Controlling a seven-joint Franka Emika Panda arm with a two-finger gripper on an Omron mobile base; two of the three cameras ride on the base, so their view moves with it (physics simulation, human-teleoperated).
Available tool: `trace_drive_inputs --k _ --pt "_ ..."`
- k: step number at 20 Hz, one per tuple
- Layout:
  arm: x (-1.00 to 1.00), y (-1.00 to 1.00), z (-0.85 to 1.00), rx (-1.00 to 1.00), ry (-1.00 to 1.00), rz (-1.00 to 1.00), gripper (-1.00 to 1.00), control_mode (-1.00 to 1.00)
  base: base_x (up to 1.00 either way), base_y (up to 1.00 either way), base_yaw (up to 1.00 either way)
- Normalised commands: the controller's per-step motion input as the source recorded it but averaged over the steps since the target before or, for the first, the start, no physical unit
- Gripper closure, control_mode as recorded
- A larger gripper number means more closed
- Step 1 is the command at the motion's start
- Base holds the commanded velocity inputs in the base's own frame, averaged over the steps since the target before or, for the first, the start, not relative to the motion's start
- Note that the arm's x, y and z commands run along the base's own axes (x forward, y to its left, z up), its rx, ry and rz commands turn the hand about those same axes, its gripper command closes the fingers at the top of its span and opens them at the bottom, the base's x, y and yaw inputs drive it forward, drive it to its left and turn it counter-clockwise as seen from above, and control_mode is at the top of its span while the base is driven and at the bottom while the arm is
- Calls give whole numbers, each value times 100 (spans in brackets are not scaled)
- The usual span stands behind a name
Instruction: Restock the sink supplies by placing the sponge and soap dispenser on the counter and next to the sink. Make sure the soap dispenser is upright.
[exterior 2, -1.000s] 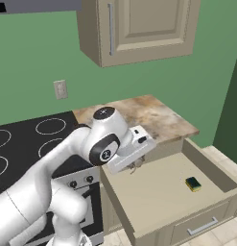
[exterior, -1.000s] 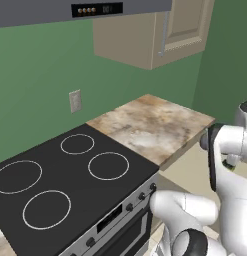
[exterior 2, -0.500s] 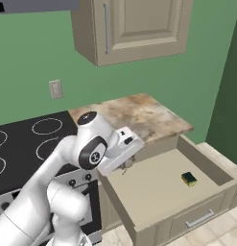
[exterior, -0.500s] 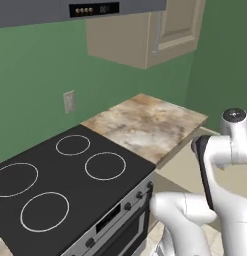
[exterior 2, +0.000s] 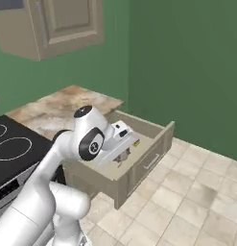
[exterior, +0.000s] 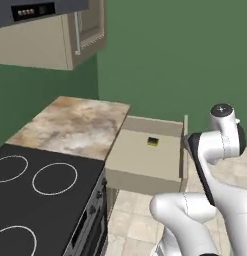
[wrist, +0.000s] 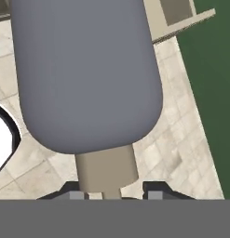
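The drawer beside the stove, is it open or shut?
Open. The drawer is pulled well out from under the counter, and the sponge lies on its floor near the back.

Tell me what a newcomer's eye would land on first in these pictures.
The rounded grey soap dispenser looms large in the hand view, its tan neck down between the dark fingertips of the gripper, which is shut on it. Next is the tan drawer pulled open beside the marbled beige-brown counter, with the small yellow and dark green sponge lying alone inside. The black glass stovetop lies left of the counter.
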Motion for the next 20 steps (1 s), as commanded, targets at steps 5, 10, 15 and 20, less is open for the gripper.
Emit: trace_drive_inputs --k 5,10,15,20 --pt "0 0 0 0 0 0 100 100 -31 0 -93" --pt "0 0 0 0 0 0 100 100 -2 0 -100" --pt "0 0 0 0 0 0 100 100 0 0 -100" --pt "0 0 0 0 0 0 100 100 0 0 -99"
